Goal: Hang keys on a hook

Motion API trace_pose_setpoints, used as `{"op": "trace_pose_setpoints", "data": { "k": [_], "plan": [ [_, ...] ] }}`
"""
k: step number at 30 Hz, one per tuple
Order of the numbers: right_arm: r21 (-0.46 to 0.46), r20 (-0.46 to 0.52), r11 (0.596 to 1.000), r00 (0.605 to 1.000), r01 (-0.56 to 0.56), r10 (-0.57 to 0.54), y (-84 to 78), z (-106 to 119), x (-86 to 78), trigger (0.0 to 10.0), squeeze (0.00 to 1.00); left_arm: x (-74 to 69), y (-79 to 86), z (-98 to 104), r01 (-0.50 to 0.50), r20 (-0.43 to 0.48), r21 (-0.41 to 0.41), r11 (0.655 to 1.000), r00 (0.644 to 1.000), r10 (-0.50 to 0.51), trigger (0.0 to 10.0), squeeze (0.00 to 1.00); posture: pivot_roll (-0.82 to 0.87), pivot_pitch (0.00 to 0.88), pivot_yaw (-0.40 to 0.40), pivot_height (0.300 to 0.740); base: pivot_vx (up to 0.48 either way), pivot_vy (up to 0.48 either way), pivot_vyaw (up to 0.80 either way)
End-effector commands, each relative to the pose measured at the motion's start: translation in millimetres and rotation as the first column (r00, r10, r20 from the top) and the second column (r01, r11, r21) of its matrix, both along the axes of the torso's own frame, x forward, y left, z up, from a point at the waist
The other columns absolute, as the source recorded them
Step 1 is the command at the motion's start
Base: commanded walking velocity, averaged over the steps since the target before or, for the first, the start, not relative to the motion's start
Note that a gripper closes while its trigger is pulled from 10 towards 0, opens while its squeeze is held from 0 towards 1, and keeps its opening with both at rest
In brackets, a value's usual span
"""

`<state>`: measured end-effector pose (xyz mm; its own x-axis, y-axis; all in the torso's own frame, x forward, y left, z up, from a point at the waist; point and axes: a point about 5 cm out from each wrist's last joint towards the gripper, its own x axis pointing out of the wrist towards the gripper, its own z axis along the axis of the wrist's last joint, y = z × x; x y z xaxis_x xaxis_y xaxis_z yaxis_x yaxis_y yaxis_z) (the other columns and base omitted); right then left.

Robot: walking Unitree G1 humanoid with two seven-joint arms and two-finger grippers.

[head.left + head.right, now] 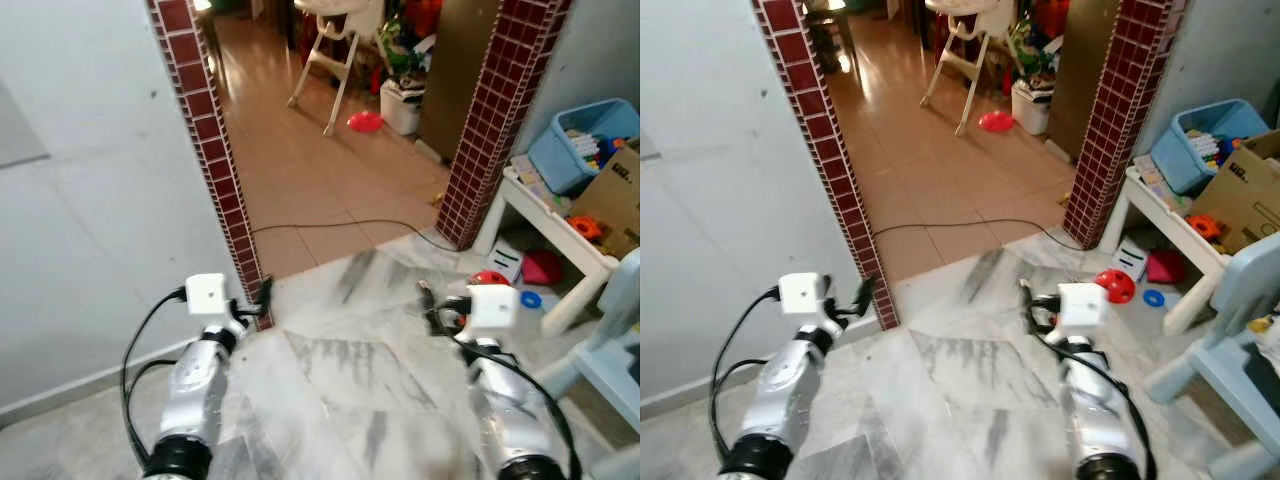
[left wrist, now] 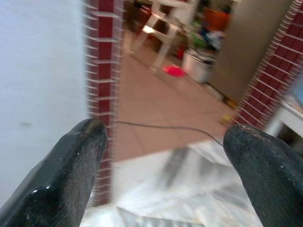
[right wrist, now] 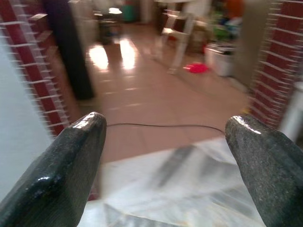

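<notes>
My left gripper (image 1: 262, 296) is held out well above the marble floor, short of a red brick pillar (image 1: 212, 140). Its fingers (image 2: 71, 175) stand wide apart with nothing between them. My right gripper (image 1: 430, 305) reaches forward at the same height, a little before the other brick pillar (image 1: 490, 120). It is open too, and its fingers (image 3: 66, 170) hold nothing. Both point toward the doorway between the pillars.
A white wall (image 1: 90, 200) runs along the left. A black cable (image 1: 340, 225) crosses the tiled floor in the doorway. Beyond stand a white high chair (image 1: 335, 40) and a red dish (image 1: 366, 122). A white table (image 1: 545, 225) with a blue bin (image 1: 585, 140), a cardboard box (image 1: 615, 195) and a blue chair (image 1: 615, 330) crowd the right.
</notes>
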<state>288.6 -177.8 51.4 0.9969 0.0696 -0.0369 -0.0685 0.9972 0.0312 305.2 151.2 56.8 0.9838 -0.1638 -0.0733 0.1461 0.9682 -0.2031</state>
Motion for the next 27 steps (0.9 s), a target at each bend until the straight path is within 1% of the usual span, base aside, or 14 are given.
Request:
{"op": "trace_pose_setpoints", "data": {
  "k": [1,17,25,27],
  "plan": [
    [-0.007,-0.004,1.0,1.0,0.014,-0.014,-6.1,0.2,-0.3,10.0,0.0,0.5,-2.7,2.1,0.006,0.009,-0.001,1.0,1.0,-0.006,10.0,0.0,-0.07,0.0,0.021,0.74,0.0,0.0,0.8],
    [0.001,0.006,1.0,1.0,0.014,-0.014,-6.3,2.9,4.4,10.0,0.0,6.6,6.4,9.8,-0.027,0.035,0.005,1.0,0.999,0.027,10.0,0.0,-0.06,0.0,0.026,0.74,0.0,0.0,0.8],
    [0.005,0.01,1.0,1.0,0.012,-0.012,-4.9,4.4,7.4,10.0,0.0,10.3,7.9,11.7,-0.037,0.03,-0.007,0.999,0.999,0.037,10.0,0.0,-0.06,0.0,0.025,0.74,0.0,0.0,0.8],
    [0.003,0.011,1.0,1.0,0.012,-0.012,-5.5,4.7,7.6,10.0,0.0,10.5,8.6,11.9,-0.045,0.025,-0.021,0.999,0.999,0.045,10.0,0.0,-0.06,0.0,0.021,0.74,0.0,0.0,0.8]
  ]
}}
